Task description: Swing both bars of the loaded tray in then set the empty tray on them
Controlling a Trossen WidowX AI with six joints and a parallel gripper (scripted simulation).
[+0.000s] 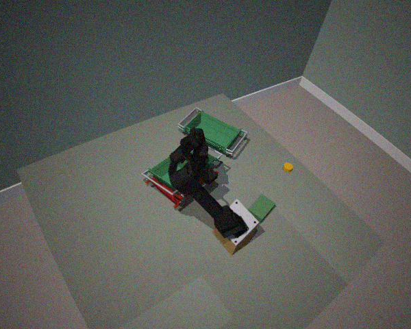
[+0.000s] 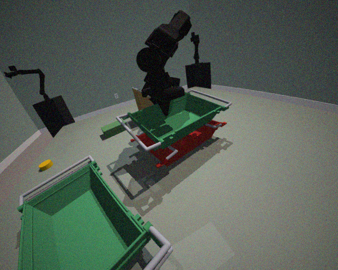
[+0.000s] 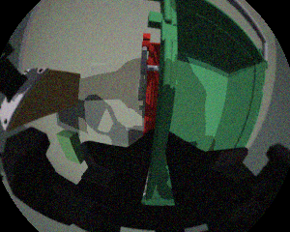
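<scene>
The red loaded tray stands on the table. Parts of its grey bars show inside its ends in the exterior view, one bar at the near end; they look swung in. A green empty tray is above it, roughly level, its own bars swung out. My gripper is shut on this tray's long side wall, on the arm's side. The green tray hides the load and most of the bars, and whether it touches them I cannot tell.
Another green tray stands close by, its bars out. A green block lies beside the arm's white-topped wooden base. A yellow disc lies farther off.
</scene>
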